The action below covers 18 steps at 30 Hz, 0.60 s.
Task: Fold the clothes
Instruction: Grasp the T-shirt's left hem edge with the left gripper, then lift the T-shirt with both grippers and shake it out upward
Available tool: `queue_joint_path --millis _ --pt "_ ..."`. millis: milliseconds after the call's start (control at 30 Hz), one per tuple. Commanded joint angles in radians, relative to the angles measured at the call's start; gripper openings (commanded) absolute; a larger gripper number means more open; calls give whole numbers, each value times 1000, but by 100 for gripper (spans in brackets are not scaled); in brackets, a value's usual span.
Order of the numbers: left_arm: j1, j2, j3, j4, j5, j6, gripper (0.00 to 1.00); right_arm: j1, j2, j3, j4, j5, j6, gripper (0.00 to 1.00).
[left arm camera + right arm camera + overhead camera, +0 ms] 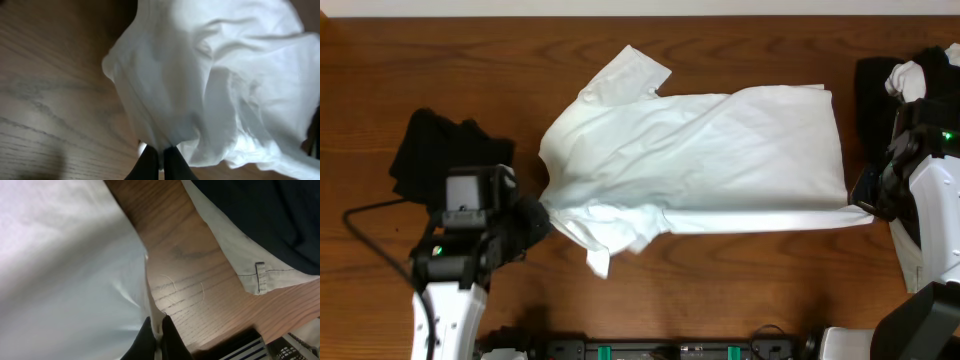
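The white T-shirt (700, 160) lies spread across the middle of the bench (470, 60). The left tool (161, 161) is clenched on its neck-end edge, and the right tool (157, 330) is clenched on its hem corner. A black garment (435, 155) lies at the left side

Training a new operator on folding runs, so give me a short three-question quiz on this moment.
1. True or false: the left gripper and right gripper both pinch the white T-shirt.
2. Near the left gripper lies: A) a black garment B) a towel C) a box
3. Fill in: the table is made of ____.
Key: 1 true; 2 A; 3 wood
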Motion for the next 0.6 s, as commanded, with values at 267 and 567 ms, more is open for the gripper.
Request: queue_joint_path --millis 267,567 --pt "51 -26 43 -19 -7 44 6 -4 -5 0 2 21 2 1" --pt "51 -14 323 -61 21 145 6 -6 -71 32 52 -214 -93 1"
